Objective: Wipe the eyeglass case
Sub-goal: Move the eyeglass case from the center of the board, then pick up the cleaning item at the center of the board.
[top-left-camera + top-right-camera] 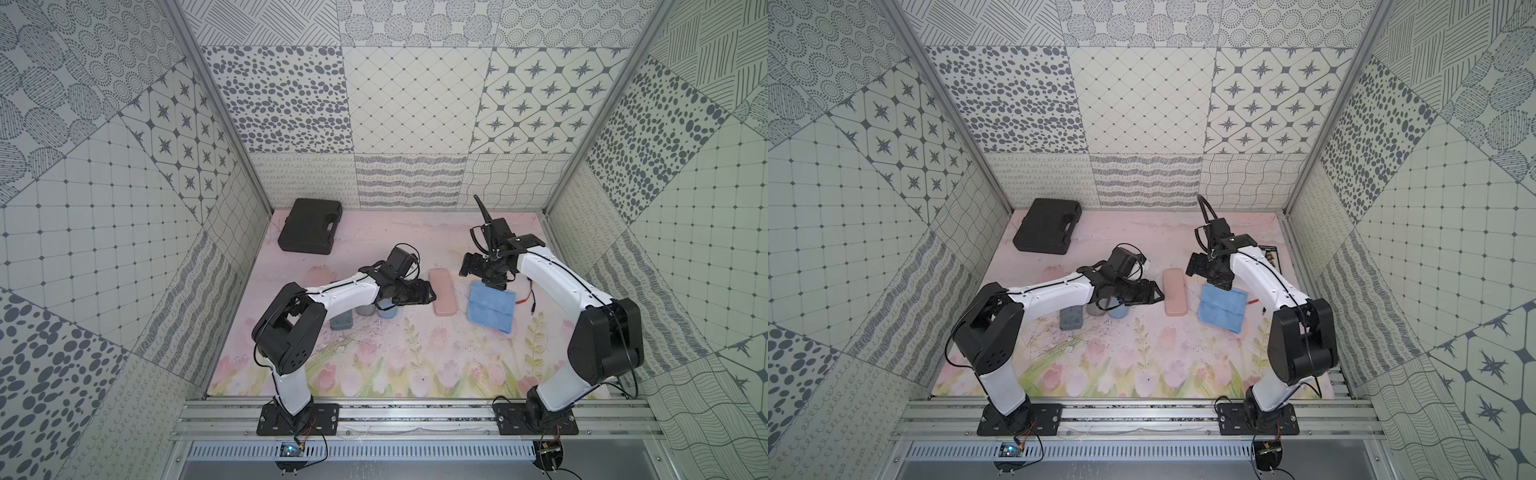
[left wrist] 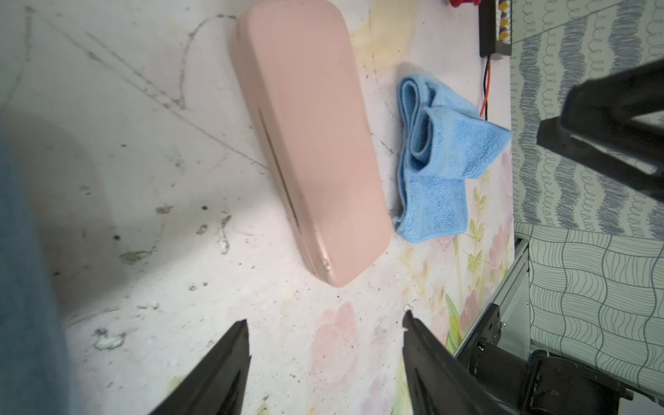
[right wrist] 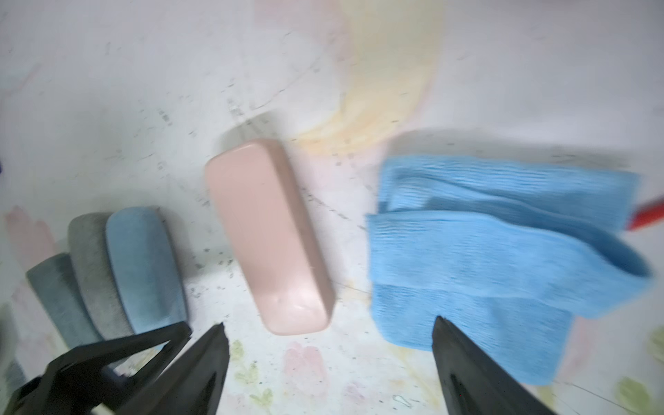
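Observation:
The pink eyeglass case [image 1: 442,293] [image 1: 1174,291] lies shut on the flowered mat, alone in the middle. A folded blue cloth [image 1: 490,307] [image 1: 1222,306] lies just to its right, not touching it. My left gripper [image 1: 430,293] [image 2: 326,318] hovers close by the case's left side, open, with only bare mat between its fingers; the case [image 2: 309,143] lies ahead of them. My right gripper [image 1: 494,284] [image 3: 329,321] hangs above the cloth's far edge, open and empty. In the right wrist view the case [image 3: 269,237] and the cloth [image 3: 485,258] lie side by side.
Three more cases, blue [image 3: 143,269], grey [image 3: 90,266] and teal [image 3: 57,298], lie together under my left arm [image 1: 332,291]. A black tool case [image 1: 309,226] sits at the back left. Red and black clip leads [image 1: 525,297] lie right of the cloth. A black board [image 1: 1271,257] sits by the right wall.

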